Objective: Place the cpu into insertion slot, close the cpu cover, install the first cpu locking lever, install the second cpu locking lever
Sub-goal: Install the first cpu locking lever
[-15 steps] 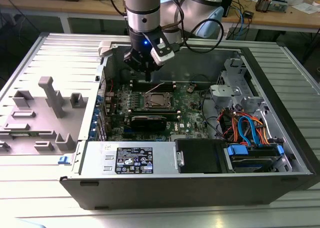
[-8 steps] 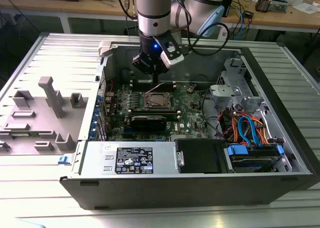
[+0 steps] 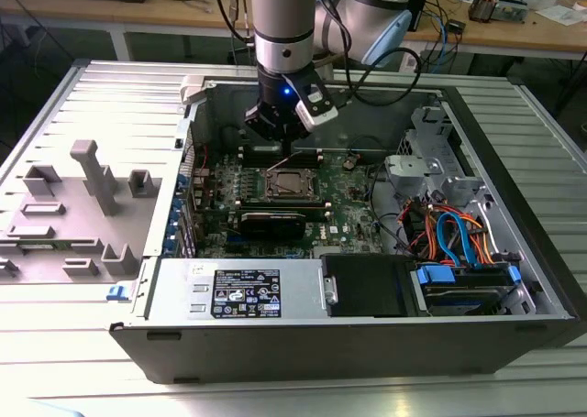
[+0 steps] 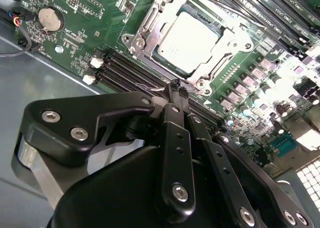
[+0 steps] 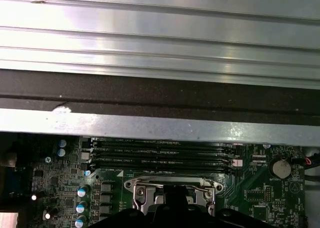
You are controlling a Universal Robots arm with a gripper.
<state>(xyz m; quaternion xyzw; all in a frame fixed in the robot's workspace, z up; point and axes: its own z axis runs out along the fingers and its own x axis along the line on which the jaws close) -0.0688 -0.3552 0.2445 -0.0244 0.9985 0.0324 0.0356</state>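
Holding my gripper [image 4: 177,89] at the insertion slot [image 4: 129,40] edge.
I see its fingers pressed together, whether they grip anything unclear; the cpu [image 4: 190,40] sits in the slot beneath the lowered cpu cover [image 4: 152,25].

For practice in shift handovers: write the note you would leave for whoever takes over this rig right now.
Gripper: shut, tips at the near edge of the cpu cover, beside a thin wire lever. Whether it grips that lever cannot be told.
cpu: lies flat inside the cover's window, on the motherboard.
Done: cpu placed, cover down over it.
Left: the two locking levers; the one at the gripper tips is still raised; whether the other is latched does not show.
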